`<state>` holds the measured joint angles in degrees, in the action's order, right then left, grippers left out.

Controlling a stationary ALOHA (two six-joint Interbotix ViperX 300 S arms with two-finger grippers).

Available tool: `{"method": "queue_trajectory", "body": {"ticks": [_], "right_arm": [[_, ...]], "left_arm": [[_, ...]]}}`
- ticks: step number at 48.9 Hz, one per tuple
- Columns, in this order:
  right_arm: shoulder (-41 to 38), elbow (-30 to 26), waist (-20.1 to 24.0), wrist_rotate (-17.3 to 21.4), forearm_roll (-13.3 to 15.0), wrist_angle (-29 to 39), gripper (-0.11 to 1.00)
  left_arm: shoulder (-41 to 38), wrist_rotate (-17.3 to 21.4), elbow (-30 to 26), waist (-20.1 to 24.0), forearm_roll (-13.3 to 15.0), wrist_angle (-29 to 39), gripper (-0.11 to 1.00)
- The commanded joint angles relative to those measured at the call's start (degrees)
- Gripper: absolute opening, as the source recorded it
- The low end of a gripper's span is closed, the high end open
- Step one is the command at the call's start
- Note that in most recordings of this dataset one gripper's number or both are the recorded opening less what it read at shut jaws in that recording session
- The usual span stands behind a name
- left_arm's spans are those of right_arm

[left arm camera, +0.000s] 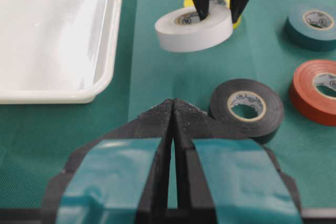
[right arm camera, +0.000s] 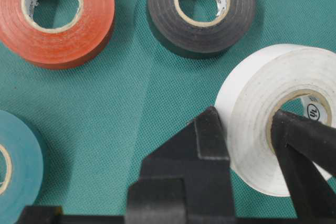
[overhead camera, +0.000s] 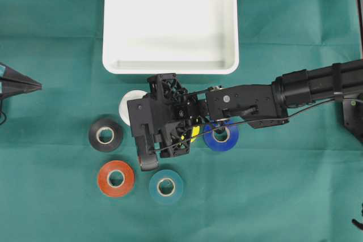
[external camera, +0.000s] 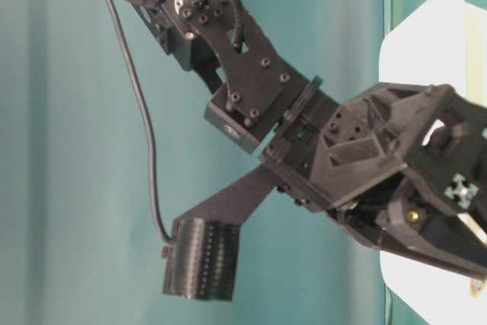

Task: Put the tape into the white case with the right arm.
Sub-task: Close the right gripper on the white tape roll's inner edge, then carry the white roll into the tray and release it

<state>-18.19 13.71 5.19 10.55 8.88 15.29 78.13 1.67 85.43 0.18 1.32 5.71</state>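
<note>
The white tape [left arm camera: 193, 27] is pinched through its wall by the right pincer [left arm camera: 220, 4], one finger in the core, and it's tilted beside the white case [overhead camera: 170, 25]. Black tape [left arm camera: 247, 107] and red tape [left arm camera: 317, 91] lie flat on the green surface [overhead camera: 283, 196]; the left pincer [left arm camera: 172, 109] is clenched, nothing in it.

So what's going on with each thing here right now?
white tape roll: gripped through its wall, tilted, lifted off the cloth.
right gripper: shut on white tape roll, one finger in the core.
left gripper: shut, holding nothing.
white case: no tape inside.
black tape roll: flat on the cloth.
red tape roll: flat.
teal tape roll: flat.
blue tape roll: flat, partly under the arm.
</note>
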Motion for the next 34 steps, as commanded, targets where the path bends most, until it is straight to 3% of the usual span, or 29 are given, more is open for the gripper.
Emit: {"method": "queue_trajectory", "body": {"ticks": [1,7,22,34], "right_arm": [[2.5,-1.7,-1.2,0.2,0.2,-0.4,0.03],[2.5,-2.5,-2.8,0.1,0.4,-0.4,0.03],[2.4,-4.4,-8.4,0.1,5.3,-0.4,0.03],[2.4,-4.7,-15.3,0.1,5.6,-1.9,0.03]], "left_arm": [[-0.4,0.0,-0.7,0.1,0.1,-0.5,0.00],[-0.5,0.1,-0.6,0.1,0.1,-0.5,0.00],[-0.4,0.1,-0.6,0.1,0.1,-0.5,0.00],[-0.5,0.1,-0.6,0.0,0.1,-0.5,0.00]]}}
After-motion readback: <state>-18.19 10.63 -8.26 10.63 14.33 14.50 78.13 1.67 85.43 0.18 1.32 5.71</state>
